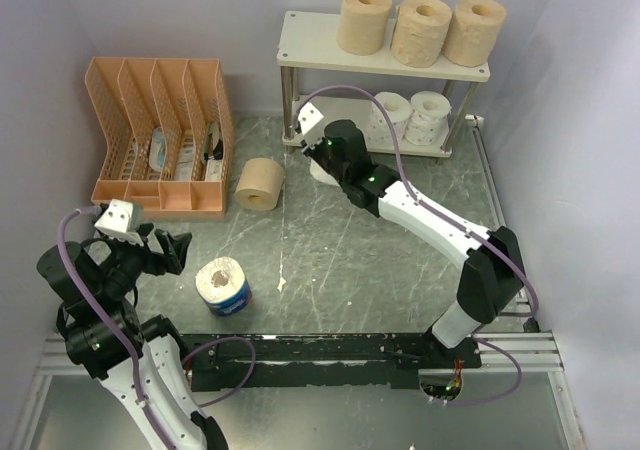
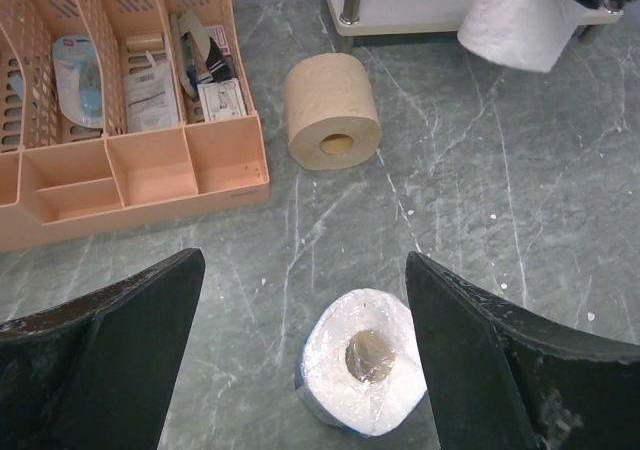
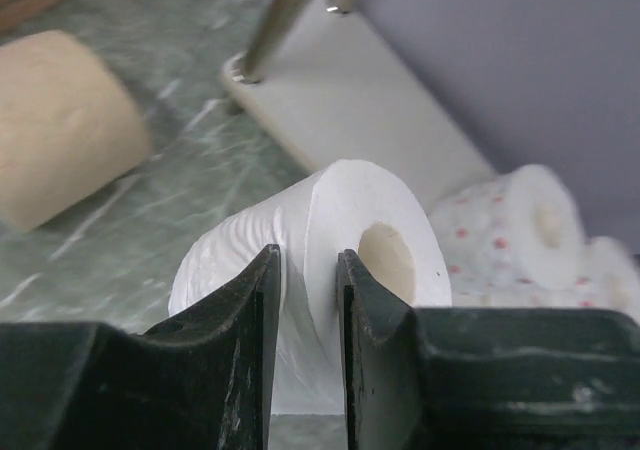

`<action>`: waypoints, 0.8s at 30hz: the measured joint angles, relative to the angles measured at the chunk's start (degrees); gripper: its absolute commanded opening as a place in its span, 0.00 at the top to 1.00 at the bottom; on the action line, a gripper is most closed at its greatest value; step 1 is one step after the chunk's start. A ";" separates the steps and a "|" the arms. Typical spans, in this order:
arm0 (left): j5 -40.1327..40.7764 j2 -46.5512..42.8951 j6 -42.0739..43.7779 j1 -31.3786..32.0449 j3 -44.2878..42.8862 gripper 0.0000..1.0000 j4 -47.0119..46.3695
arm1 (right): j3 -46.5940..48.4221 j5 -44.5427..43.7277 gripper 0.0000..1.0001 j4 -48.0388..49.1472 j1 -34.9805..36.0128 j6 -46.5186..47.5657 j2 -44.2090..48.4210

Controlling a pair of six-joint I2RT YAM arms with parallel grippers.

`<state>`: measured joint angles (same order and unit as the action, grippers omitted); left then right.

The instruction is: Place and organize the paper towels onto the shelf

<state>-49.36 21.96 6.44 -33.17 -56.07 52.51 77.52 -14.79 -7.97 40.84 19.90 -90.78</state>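
Pinching hard here: my right gripper [image 3: 307,270] has its jaws nearly closed on the wall of a white roll [image 3: 350,210], one finger on the curved side and the other against the flat end, and the roll hangs on its side just in front of the shelf's lower board [image 3: 350,100]. My left gripper [image 2: 302,265] is spread wide and holds nothing; it hovers over the blue-wrapped roll [image 2: 340,355], which stands on end between the two fingers in the wrist view, not touching either. Underneath it all is the table [image 1: 330,260], grey-green with pale marble veining and a few white flecks, boxed in by plain pale walls [image 1: 200,10]. A tan roll [image 2: 330,110] lies on its side just beside the orange organizer [image 2: 150,170], core facing me. On the shelf [image 1: 320,40], three tan rolls [image 1: 421,30] stand in a row on the top board, and two white rolls [image 1: 428,118] sit side by side at the right end of the lower one, the nearer dotted with small red specks.
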 measured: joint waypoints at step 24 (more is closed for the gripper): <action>-3.04 -19.96 0.66 -10.82 0.42 0.06 -0.37 | 7.26 -6.32 1.00 35.08 -7.91 24.92 -26.62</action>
<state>-52.40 2.00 7.09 -43.99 -55.66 52.14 84.77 -21.10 27.11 32.93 44.82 -117.40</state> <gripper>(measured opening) 0.936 0.204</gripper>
